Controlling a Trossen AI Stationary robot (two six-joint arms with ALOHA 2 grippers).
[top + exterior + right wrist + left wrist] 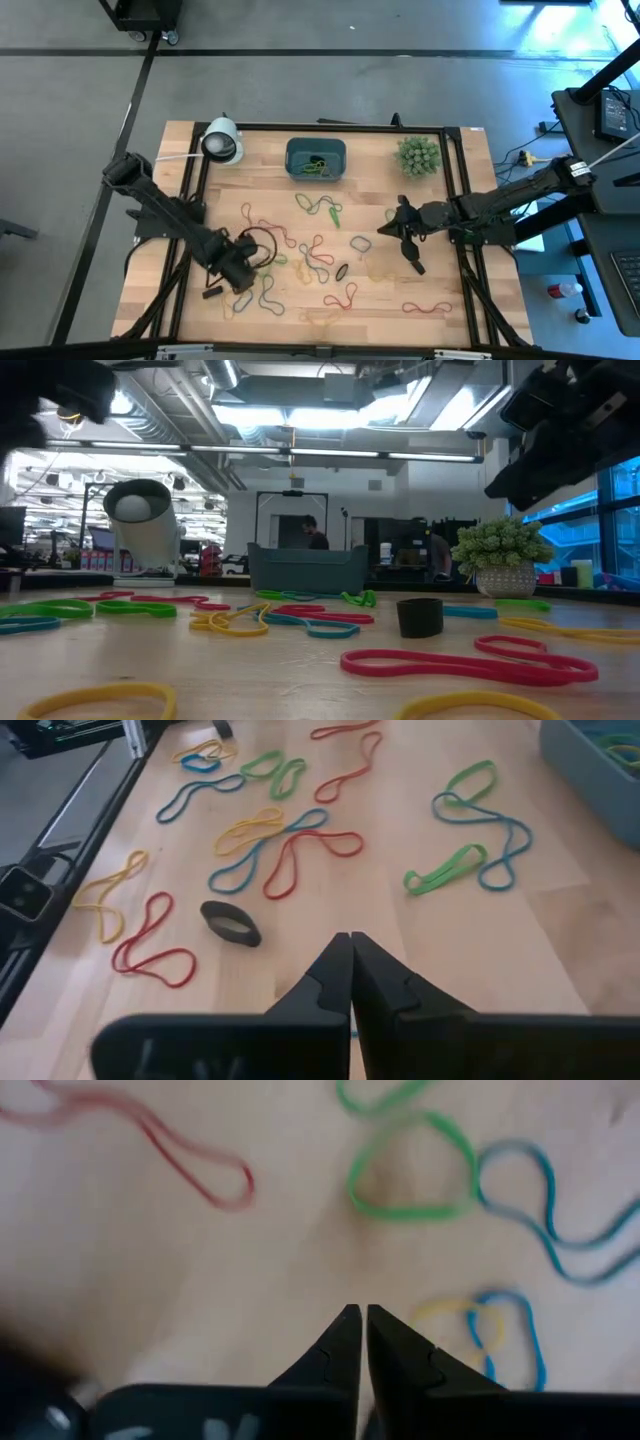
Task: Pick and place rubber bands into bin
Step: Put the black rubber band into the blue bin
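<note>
Many rubber bands [310, 255], red, green, yellow, blue and tan, lie loose on the wooden table. A few more lie inside the teal bin [316, 158] at the table's far middle. My left gripper [362, 1320] points down over bare wood at the near left [238, 272], its fingertips together but for a thin slit. It has a green band [410, 1175] and blue bands [545, 1210] just ahead and touches none of them. My right gripper [350, 942] is shut and empty, hanging slanted above the table's right middle [384, 232], clear of the bands.
A black band [230, 923] lies to the left of my right gripper. A white cylinder [222, 140] lies at the far left. A spiky green plant [418, 155] stands at the far right. Black frame rails [462, 200] run along both table sides. People show in the room behind [315, 532].
</note>
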